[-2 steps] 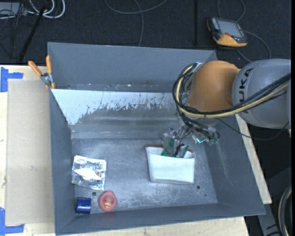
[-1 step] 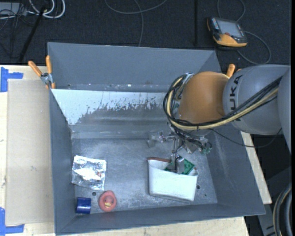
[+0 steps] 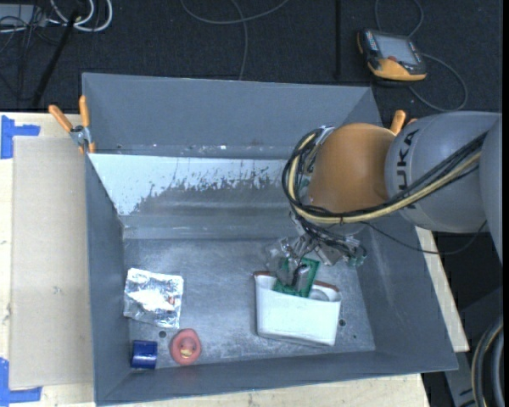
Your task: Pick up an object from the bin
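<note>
- Grey metal bin [image 3: 229, 265], with sloped walls and a scuffed floor, carries everything named below.
- Silver-grey arm [image 3: 445, 172] comes in over the bin's right rim. Its wrist wears a rounded orange cover [image 3: 348, 166] looped by black and yellow cables [image 3: 299, 176], and it hangs over the right half of the floor.
- White open-topped box [image 3: 295, 319] lies on the floor right of centre, near the front wall, with its pale front face turned toward the front rim. It is the thing nearest the tool.
- Crumpled silver foil packet [image 3: 154, 295], with a spot of red print, lies flat on the left part of the floor, well apart from the box.
- Metal gripper [image 3: 293, 266] points down from under the orange cover, right at the back edge of the white box. Whether it is clenched or released cannot be told, as the cover and the clutter at its tip hide the gap.
- Green flat piece [image 3: 304, 278] stands tilted at the gripper's tip and dips into the box's open top. Whether it belongs to the tool or the bin cannot be told.
- Pink round disc [image 3: 185, 346] lies near the front left corner, just in front of the foil packet.
- Blue stubby cylinder [image 3: 143, 354] lies just left of the disc, closest to that corner.
</note>
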Controlling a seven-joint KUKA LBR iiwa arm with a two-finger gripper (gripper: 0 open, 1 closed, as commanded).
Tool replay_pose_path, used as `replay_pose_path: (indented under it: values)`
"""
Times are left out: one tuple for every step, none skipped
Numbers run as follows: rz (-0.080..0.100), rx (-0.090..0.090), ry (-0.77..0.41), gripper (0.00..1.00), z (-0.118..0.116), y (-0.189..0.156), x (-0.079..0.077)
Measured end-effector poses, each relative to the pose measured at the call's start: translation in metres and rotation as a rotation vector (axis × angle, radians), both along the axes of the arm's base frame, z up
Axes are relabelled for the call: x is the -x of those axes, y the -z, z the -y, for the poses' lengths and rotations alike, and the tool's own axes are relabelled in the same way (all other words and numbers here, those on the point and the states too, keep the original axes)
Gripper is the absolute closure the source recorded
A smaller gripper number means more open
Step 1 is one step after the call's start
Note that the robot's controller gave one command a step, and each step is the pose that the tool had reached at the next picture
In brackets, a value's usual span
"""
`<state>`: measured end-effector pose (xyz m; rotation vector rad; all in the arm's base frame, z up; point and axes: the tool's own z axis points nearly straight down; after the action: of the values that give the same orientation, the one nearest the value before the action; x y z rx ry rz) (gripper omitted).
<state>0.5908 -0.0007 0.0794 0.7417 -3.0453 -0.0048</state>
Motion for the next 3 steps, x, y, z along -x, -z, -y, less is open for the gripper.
replay_pose_path:
  values:
    - [0.0,0.0,0.0,0.0,0.0,0.0,0.0]
    - [0.01,0.004,-0.039,0.0,0.096,-0.043,0.025]
    - [0.003,0.006,-0.146,0.0,0.036,0.003,0.027]
